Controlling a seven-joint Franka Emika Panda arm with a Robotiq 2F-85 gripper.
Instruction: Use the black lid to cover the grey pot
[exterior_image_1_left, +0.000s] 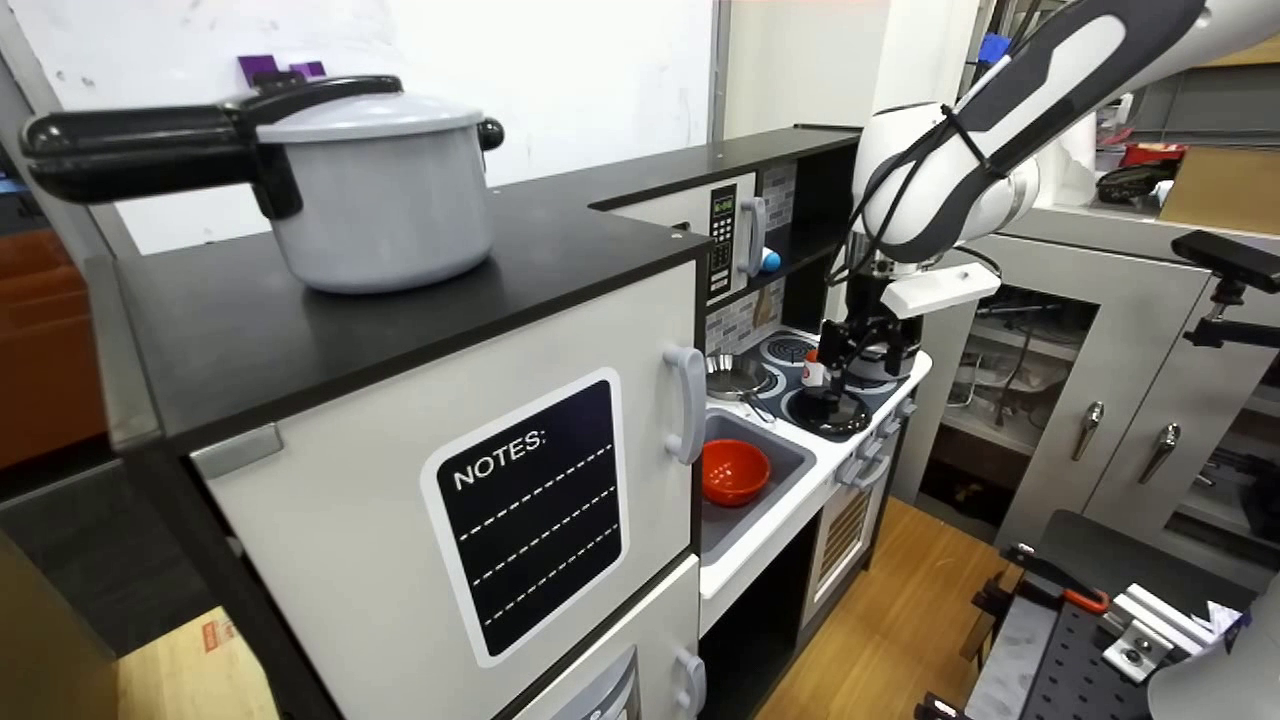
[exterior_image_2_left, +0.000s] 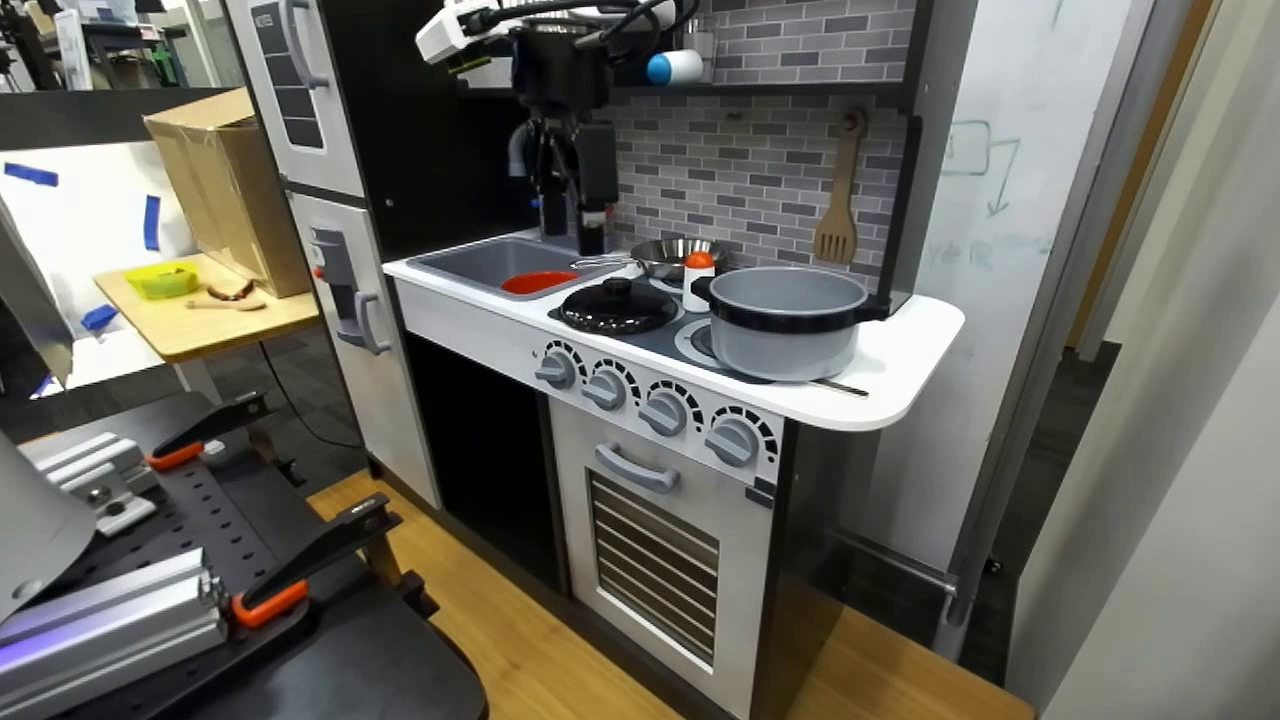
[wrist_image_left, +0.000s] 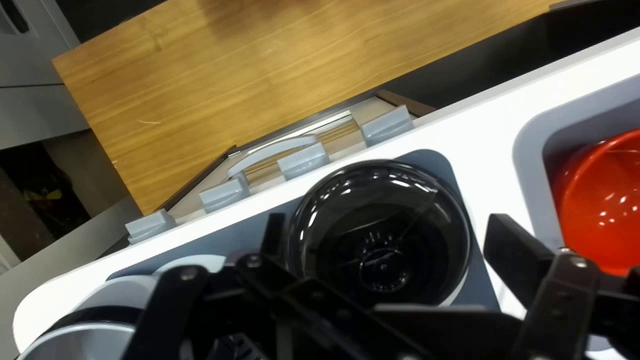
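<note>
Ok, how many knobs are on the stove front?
4, in a row above the oven door in an exterior view: leftmost knob, second knob, third knob, rightmost knob.

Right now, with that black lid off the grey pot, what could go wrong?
The open gripper might slip on the glossy black lid, whose knob is small. On the way across, it could bump the orange-topped shaker near the grey pot. That pot stands near the front edge of the counter, so a nudge might push it off.
</note>
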